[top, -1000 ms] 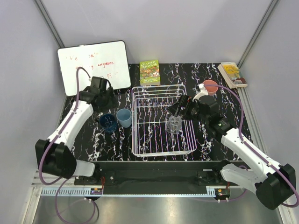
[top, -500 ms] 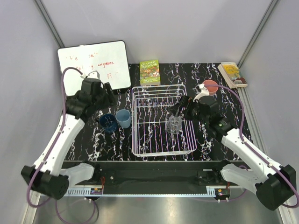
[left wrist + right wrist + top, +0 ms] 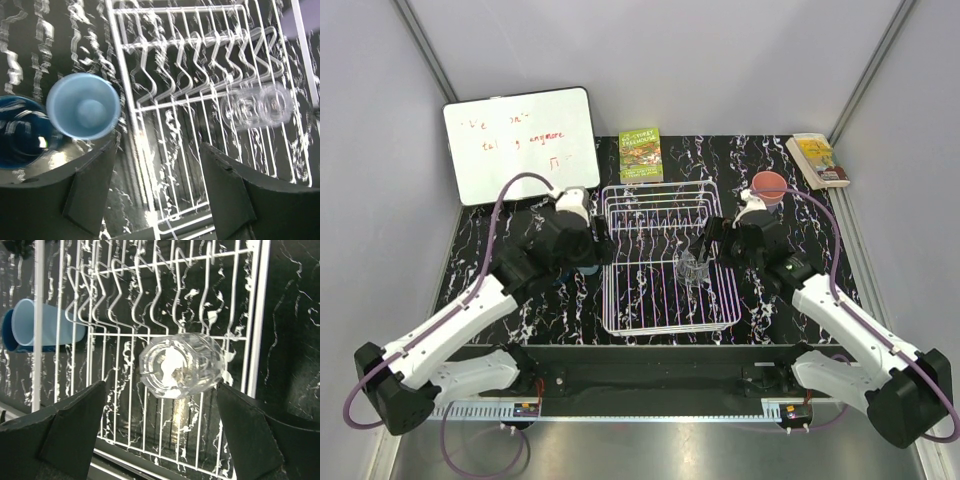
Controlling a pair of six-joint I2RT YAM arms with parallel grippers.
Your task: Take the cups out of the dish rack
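The white wire dish rack (image 3: 665,300) stands mid-table. A clear faceted glass (image 3: 692,268) stands upright on the rack's grid floor. My right gripper (image 3: 706,244) hovers open just behind it; in the right wrist view the glass (image 3: 180,365) lies between and beyond the spread fingers (image 3: 70,425). My left gripper (image 3: 599,245) is open and empty over the rack's left edge (image 3: 142,150). A light blue cup (image 3: 82,112) and a dark blue cup (image 3: 20,132) stand upright on the table left of the rack. A salmon-pink cup (image 3: 769,186) stands at the back right. The lavender cup is out of view.
A whiteboard (image 3: 520,140) leans at the back left. A green book (image 3: 640,155) lies behind the rack and another book (image 3: 817,160) lies at the back right corner. Upright plate dividers (image 3: 200,55) fill the rack's far end.
My left arm has swung from the back left, over the two blue cups, to the rack's left edge. My right gripper has shifted slightly and stays open by the glass.
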